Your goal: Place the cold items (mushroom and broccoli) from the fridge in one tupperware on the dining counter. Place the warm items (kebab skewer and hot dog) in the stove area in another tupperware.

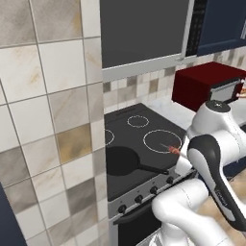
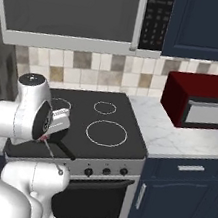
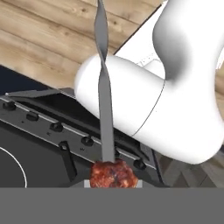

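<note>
Stove [image 1: 144,144] with black pan [image 1: 122,161], red toaster oven beside. Gripper [image 3: 113,183] pinches kebab skewer [image 3: 105,109]: twisted grey metal, browned meat chunk.

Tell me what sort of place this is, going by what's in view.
A home kitchen, at the cooking area: a black glass stovetop with ringed burners above an oven with knobs, a dark red toaster oven on a white marble counter, and navy blue cabinets.
</note>
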Robot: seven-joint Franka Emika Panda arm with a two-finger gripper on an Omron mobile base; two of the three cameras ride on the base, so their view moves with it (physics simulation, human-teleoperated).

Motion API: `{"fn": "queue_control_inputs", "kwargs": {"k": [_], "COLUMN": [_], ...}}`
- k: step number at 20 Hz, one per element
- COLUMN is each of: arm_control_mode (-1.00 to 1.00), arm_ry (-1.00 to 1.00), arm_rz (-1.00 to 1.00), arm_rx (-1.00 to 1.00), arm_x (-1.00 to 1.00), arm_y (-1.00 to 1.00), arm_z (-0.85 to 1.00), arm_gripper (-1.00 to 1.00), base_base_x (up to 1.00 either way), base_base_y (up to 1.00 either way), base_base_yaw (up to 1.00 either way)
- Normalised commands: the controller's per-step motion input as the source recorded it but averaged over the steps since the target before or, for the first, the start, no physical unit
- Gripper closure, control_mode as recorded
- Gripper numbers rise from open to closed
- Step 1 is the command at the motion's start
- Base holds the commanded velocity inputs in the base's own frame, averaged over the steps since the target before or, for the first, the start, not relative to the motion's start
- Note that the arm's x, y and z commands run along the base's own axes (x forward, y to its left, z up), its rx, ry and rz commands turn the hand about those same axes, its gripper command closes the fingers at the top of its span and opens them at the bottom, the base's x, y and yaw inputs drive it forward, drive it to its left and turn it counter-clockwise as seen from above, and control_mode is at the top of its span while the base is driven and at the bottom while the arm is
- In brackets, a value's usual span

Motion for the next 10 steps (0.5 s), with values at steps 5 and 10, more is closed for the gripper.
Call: {"fn": "queue_control_inputs", "kwargs": {"k": [5, 10], "arm_control_mode": [1.00, 1.00], "arm_ry": [0.00, 0.00], "arm_rz": [0.00, 0.00], "arm_rx": [0.00, 0.00], "arm_x": [0.00, 0.00], "arm_y": [0.00, 0.00], "arm_z": [0.00, 0.00], "arm_gripper": [1.00, 1.00], "base_base_x": [-0.29, 0.13], "base_base_y": [-0.53, -0.71], "base_base_yaw": [-0.09, -0.45]}}
